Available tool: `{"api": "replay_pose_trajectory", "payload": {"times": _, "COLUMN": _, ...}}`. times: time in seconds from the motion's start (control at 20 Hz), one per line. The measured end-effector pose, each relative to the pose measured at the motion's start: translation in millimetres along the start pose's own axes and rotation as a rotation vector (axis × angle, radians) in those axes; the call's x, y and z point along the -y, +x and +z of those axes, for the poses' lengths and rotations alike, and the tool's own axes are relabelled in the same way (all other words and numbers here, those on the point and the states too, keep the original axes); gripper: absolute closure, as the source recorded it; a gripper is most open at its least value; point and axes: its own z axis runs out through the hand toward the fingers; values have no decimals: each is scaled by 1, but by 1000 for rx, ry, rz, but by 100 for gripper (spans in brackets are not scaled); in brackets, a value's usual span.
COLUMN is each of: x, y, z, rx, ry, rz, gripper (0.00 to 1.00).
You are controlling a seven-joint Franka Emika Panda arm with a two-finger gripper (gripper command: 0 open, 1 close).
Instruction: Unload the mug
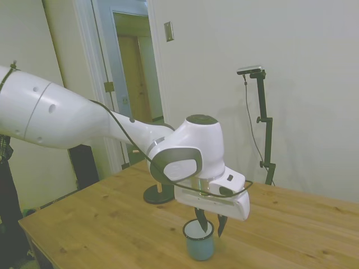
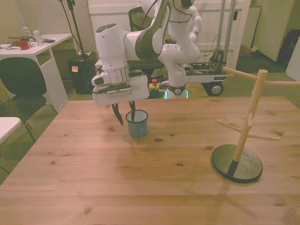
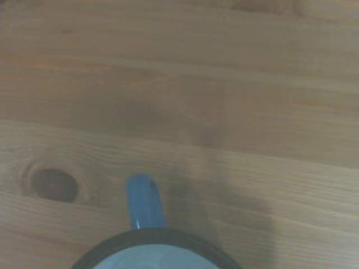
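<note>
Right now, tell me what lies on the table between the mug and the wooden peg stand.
Nothing: in the front view, only bare wooden table with a few dark knots separates the mug from the wooden peg stand.

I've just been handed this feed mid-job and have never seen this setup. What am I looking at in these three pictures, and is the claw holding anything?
It is one white robot arm working over a wooden table. One picture is taken from beside the table, one from across it facing the arm, and one from a camera on the wrist, looking straight down.

The claw is at the mug, a small blue-grey one standing upright on the table. The claw's fingers straddle the mug's wall, one inside the rim and one outside. They do not look clamped, so nothing seems to be held.

The wrist view shows the mug's rim and handle from above. At the front view's right stands a wooden peg stand with a black base, with nothing on its pegs.
</note>
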Motion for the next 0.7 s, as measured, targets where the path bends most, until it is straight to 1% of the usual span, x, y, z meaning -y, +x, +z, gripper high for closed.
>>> {"api": "replay_pose_trajectory", "payload": {"times": 0.2, "x": 21, "y": -7, "z": -34, "rx": -24, "ry": 0, "rz": -16, "gripper": 0}}
{"api": "replay_pose_trajectory", "payload": {"times": 0.35, "x": 55, "y": -19, "z": -54, "rx": -42, "ry": 25, "rz": -33, "gripper": 0}}
{"api": "replay_pose_trajectory", "payload": {"times": 0.55, "x": 106, "y": -44, "z": -60, "rx": -32, "ry": 64, "rz": -36, "gripper": 0}}
{"api": "replay_pose_trajectory", "payload": {"times": 0.7, "x": 122, "y": -58, "z": -64, "rx": -28, "ry": 94, "rz": -11, "gripper": 0}}
